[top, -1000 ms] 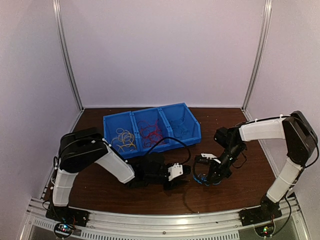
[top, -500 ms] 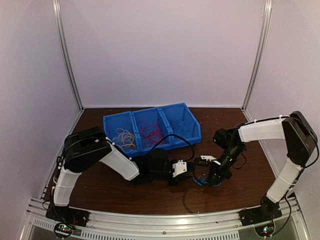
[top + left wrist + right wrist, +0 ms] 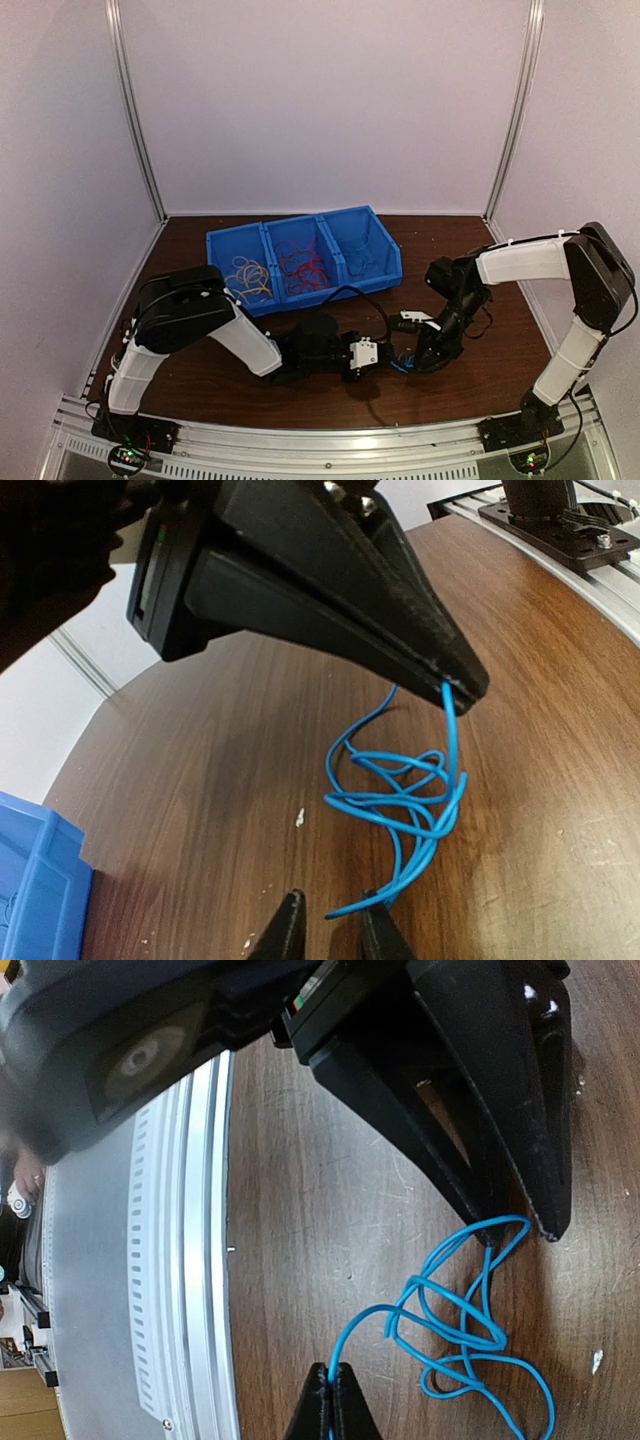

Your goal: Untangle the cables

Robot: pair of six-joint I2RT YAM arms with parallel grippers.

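Two hands on one blue snarl: slip or cinch risk

Risks first. Both hands work the same blue cable (image 3: 395,802), which lies in a loose knot of loops on the table (image 3: 200,780), near edge, btwn the two arms. If the hands pull apart w/ the loops crossed as they are, the knot prob. cinches tighter instead of opening, b/c several strands overlap in the middle. Second risk: the wire is thin and looks springy, so it could slide out of either pinch, esp. the left one, where no hold is made yet. Third: the fingertips sit low over the table and close to each other, so a careless move could bump hand on hand or scrape the wood.

Left hand (image 3: 333,925): fingers narrowly parted, not clamped. In its own wrist view a free end of the blue cable runs into the gap btwn them; in the right wrist view a loop passes by its tips. Can't tell if a pad touches the wire. Nothing gripped, as far as I can see.

Right hand (image 3: 330,1400): clenched, tips together, pinching a strand of the blue cable, which hangs from the tips down to the pile.

Other cables: yellow cables (image 3: 248,278) and red cables (image 3: 303,265) lie in the left and middle compartments of the blue bin (image 3: 385,270), far side of the table, well apart from the hands.
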